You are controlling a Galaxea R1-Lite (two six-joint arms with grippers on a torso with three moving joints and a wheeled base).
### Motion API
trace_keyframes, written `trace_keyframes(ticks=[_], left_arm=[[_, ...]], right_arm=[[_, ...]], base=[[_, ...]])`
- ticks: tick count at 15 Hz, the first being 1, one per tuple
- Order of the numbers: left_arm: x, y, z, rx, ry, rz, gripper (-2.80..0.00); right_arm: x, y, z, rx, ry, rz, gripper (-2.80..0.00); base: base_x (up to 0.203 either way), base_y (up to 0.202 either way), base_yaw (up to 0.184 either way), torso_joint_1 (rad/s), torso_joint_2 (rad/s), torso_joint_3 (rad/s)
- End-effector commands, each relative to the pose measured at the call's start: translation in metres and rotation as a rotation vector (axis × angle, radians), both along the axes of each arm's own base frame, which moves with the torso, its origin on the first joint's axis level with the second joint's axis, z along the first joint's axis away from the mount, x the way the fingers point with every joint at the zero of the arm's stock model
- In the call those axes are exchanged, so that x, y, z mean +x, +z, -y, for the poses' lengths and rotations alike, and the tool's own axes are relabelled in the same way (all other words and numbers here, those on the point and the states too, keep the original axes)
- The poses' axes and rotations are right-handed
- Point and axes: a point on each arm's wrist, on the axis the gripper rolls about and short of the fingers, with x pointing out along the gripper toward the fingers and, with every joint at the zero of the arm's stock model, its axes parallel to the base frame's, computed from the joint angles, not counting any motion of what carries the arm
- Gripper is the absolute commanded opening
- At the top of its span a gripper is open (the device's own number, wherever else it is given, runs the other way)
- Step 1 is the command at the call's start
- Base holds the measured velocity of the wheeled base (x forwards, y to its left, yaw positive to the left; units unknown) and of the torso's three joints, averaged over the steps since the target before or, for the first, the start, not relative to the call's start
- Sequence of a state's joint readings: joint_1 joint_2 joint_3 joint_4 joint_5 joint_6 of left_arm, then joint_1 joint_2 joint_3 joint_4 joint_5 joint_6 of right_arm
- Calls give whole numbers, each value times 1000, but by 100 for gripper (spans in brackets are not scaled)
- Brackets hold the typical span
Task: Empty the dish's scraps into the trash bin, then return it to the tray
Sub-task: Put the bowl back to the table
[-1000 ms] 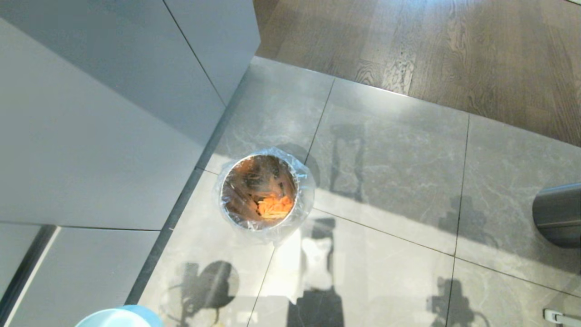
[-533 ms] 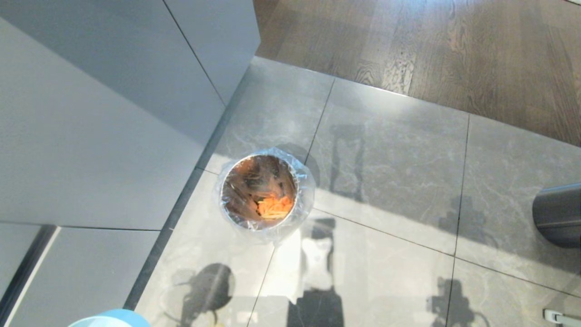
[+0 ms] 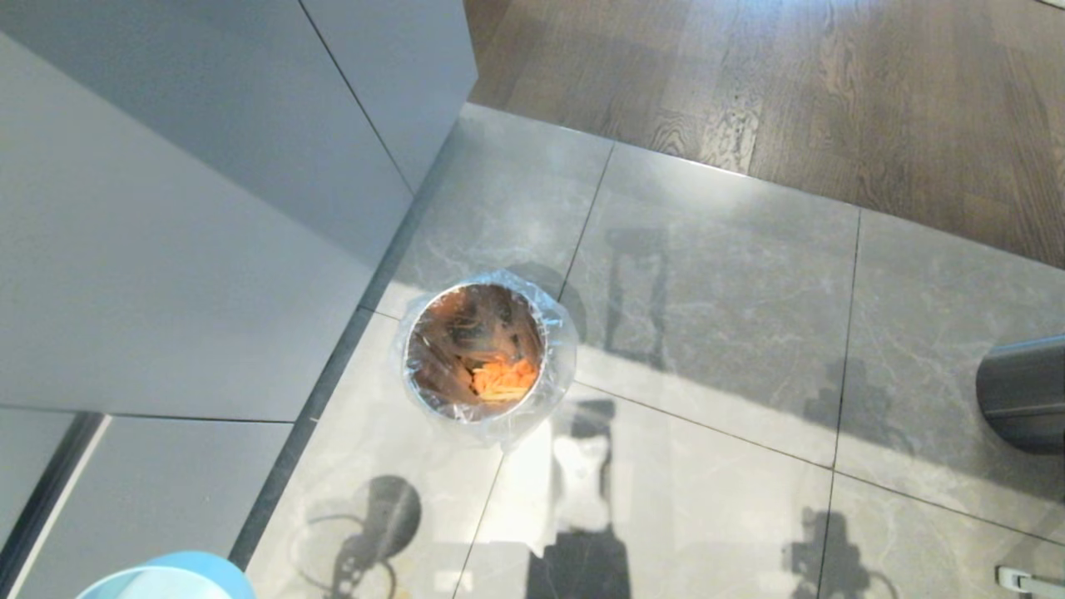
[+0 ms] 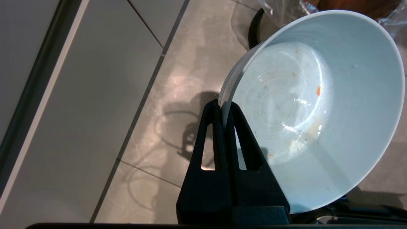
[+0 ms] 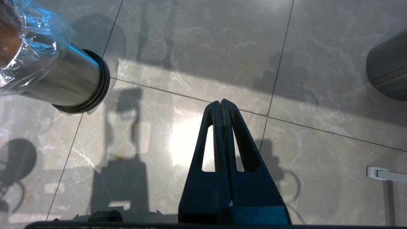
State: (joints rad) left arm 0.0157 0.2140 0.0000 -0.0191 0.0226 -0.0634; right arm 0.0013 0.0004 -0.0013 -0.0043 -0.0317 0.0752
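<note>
The pale blue dish [image 4: 311, 105] is pinched by its rim in my left gripper [image 4: 221, 106], which is shut on it. Its white inside holds only a few orange specks. In the head view just the dish's edge [image 3: 166, 578] shows at the bottom left corner. The trash bin [image 3: 482, 353], metal with a crinkled clear liner, stands on the grey floor tiles with the orange scraps [image 3: 503, 378] lying inside. Its steel side and black base [image 5: 79, 84] show in the right wrist view. My right gripper [image 5: 221, 105] hangs shut and empty over the floor. The tray is out of view.
Grey cabinet fronts [image 3: 183, 216] rise along the left of the bin. A dark cylinder bin [image 3: 1023, 391] lies at the right edge, seen too as a grey cylinder [image 5: 388, 70]. A small white fitting [image 5: 384, 173] sits on the tiles. Wooden flooring [image 3: 790, 83] begins beyond the tiles.
The dish's edge has slid left along the bottom of the head view, away from the bin, and its shadow on the tiles has shifted. The bin and right gripper have not moved.
</note>
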Motion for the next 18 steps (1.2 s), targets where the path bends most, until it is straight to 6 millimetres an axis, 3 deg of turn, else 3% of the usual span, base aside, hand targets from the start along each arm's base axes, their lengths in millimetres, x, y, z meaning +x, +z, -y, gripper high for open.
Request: trace_keyframes(ticks=[1,6,18], left_arm=[[-6,-1,0,0,-5,76,-280],[-17,-3,0,0,-12,215,-280],[-17,-3,0,1,-12,209,-280]], right_arm=[[0,0,0,0,0,0,-280],[0,0,0,0,0,0,-280],[0,0,0,0,0,1,-280]], base=[[0,0,0,0,0,0],[0,0,0,0,0,0],[0,0,0,0,0,0]])
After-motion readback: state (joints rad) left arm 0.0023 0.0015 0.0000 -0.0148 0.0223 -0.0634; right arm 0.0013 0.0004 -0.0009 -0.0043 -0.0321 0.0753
